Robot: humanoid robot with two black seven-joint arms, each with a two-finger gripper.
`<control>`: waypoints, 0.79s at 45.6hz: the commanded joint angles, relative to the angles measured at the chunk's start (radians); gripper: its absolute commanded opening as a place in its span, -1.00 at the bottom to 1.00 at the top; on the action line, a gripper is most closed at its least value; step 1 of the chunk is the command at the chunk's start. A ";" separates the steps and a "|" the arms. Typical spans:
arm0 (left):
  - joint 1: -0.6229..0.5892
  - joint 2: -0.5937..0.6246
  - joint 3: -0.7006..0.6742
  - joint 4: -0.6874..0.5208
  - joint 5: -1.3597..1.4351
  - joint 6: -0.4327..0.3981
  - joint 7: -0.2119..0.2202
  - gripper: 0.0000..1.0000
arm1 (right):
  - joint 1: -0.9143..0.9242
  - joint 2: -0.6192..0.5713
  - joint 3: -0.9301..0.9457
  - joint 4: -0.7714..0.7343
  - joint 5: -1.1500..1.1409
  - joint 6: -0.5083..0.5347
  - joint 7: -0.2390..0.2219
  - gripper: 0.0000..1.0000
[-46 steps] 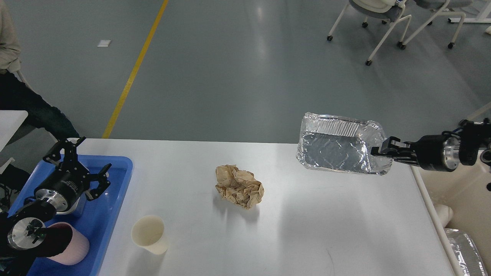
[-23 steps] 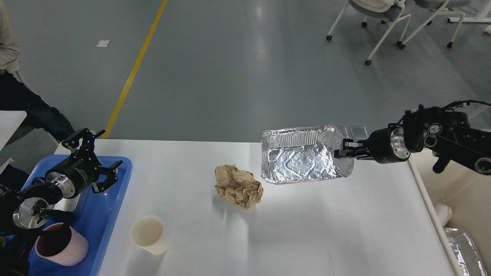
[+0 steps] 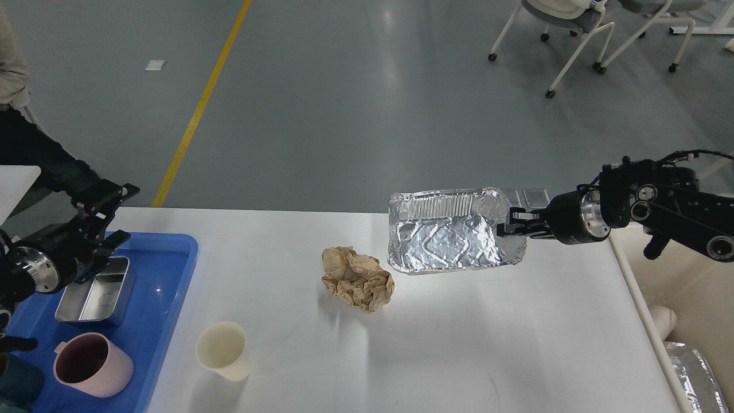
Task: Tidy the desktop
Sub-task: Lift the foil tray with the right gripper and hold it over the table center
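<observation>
The desktop (image 3: 459, 344) is a large white-grey table that fills the lower view. My right gripper (image 3: 509, 227) comes in from the right and is shut on the right rim of a crinkled foil tray (image 3: 444, 244). It holds the tray open side up, well above the desktop's far middle; the tray does not touch it. A crumpled brown paper ball (image 3: 358, 279) lies just left of the tray. A cream paper cup (image 3: 223, 351) stands at the front left. My left gripper (image 3: 109, 215) is open and empty above the far end of the blue tray (image 3: 163, 298).
The blue tray holds a metal box (image 3: 97, 289) and a pink mug (image 3: 92, 364). A beige bin (image 3: 688, 298) stands off the table's right edge with foil (image 3: 697, 373) in it. A seated person (image 3: 34, 155) is at far left, and chairs (image 3: 573, 23) stand beyond.
My right gripper swung the foil tray left from the table's right edge, keeping it open side up. My left arm raised and turned its gripper and uncovered the metal box.
</observation>
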 commanded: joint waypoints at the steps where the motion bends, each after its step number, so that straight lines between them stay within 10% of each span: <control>1: 0.109 0.240 0.020 -0.110 0.044 -0.021 -0.034 0.94 | -0.002 -0.003 0.000 0.000 0.000 0.000 0.000 -1.00; 18: 0.290 0.532 0.039 -0.149 0.209 -0.039 -0.111 0.93 | 0.000 -0.005 -0.001 0.000 0.000 0.000 0.000 -1.00; 36: 0.217 0.505 0.034 -0.159 0.209 -0.228 -0.143 0.93 | -0.005 -0.003 -0.001 0.000 0.000 0.000 0.000 -1.00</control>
